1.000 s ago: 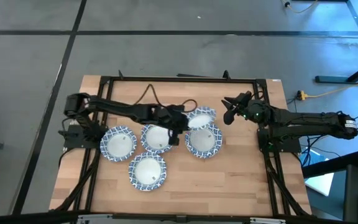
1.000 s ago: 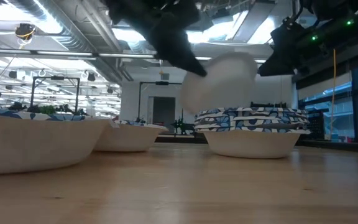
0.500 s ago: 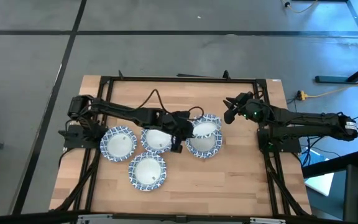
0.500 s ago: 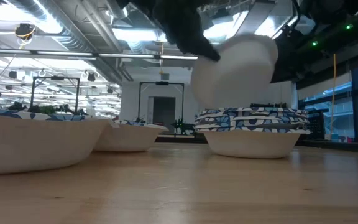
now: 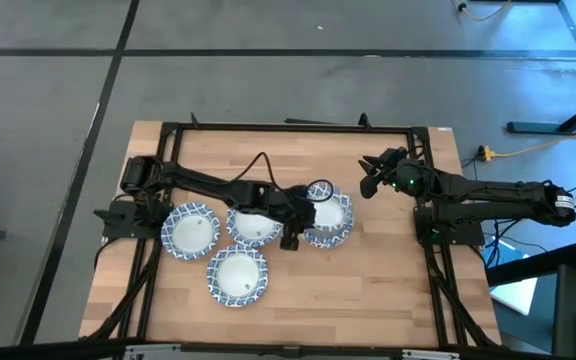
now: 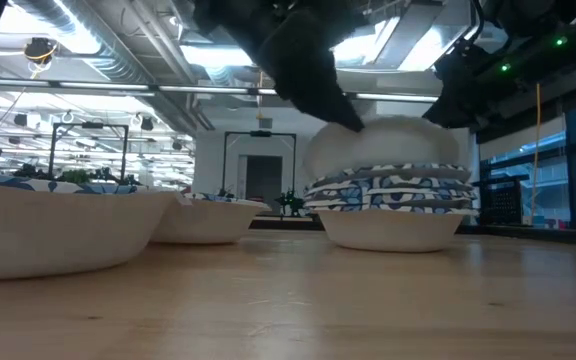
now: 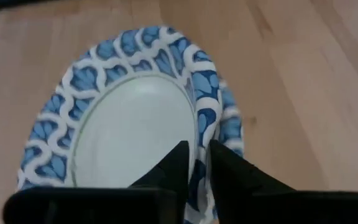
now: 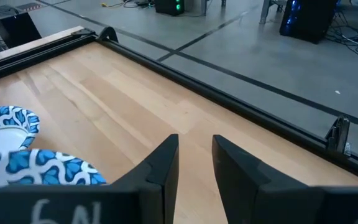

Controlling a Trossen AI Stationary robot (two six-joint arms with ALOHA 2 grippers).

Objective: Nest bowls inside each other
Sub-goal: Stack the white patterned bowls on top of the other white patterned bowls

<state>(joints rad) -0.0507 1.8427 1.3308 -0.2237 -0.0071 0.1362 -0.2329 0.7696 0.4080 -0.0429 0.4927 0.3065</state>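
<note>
The left gripper (image 5: 298, 222) reaches across the tabletop (image 5: 368, 300) to the stack (image 5: 326, 218) of nested bowls near the middle, where the top bowl (image 7: 135, 130) now sits. In the left wrist view its jaws straddle that bowl's patterned rim, one finger inside and one outside, with a narrow gap between them; whether they pinch the rim or have just let go I cannot tell. Gripping by the rim makes sense, since the thin edge is the only part narrow enough for the jaws.

In the low view the stack (image 6: 388, 205) shows several patterned rims layered closely, the top bowl looking a little tilted and perhaps not fully seated. All bowls face mouth up; being round, they have no long axis, only a vertical one.

Three single bowls wait left of the stack: one far left (image 5: 190, 230), one just beside the stack (image 5: 251, 222), one nearer the front edge (image 5: 238, 277).

The right gripper (image 5: 370, 178) hovers near the right rail, away from the bowls, jaws slightly parted and empty, apparently kept out of the way
</note>
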